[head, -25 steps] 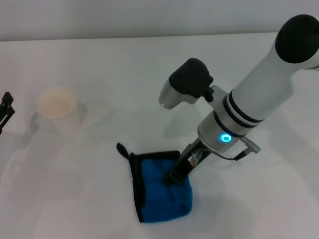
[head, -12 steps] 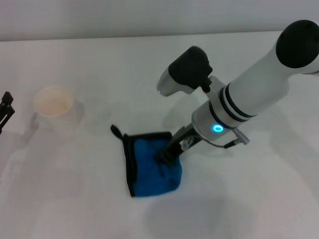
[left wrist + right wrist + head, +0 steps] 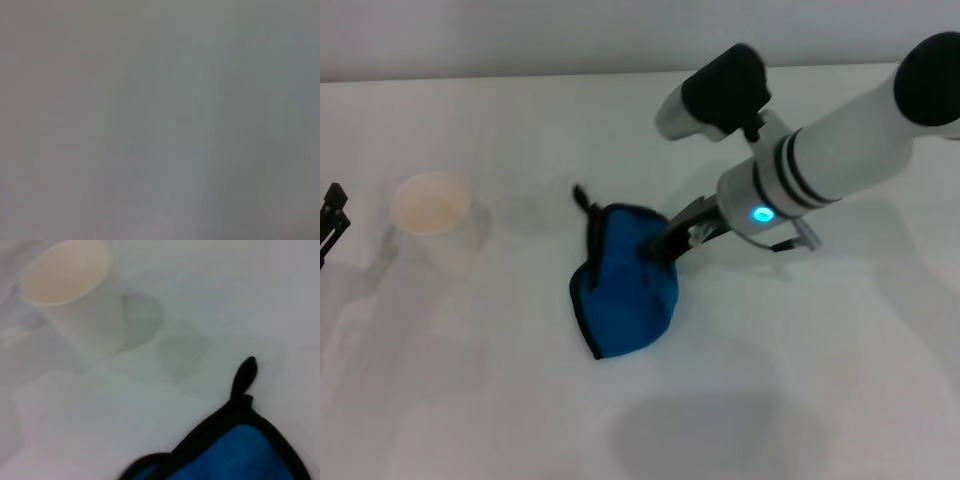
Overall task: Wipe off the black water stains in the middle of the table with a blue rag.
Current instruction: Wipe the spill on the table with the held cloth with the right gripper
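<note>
The blue rag [image 3: 625,285] with black edging lies on the white table [image 3: 820,390] near the middle, its small black loop [image 3: 583,196] pointing away from me. My right gripper [image 3: 658,248] is shut on the rag's right edge and presses it to the table. The rag's corner and loop also show in the right wrist view [image 3: 235,450]. No dark stain shows on the table; any stain under the rag is hidden. My left gripper [image 3: 330,222] is parked at the table's far left edge.
A white paper cup [image 3: 430,213] stands upright left of the rag, a hand's width from the loop; it also shows in the right wrist view [image 3: 75,290]. The left wrist view shows only blank grey surface.
My right gripper dragged the rag away from me and a little left, across the table's middle. The rag turned, so its loop now points to the far side. The cup has not moved.
</note>
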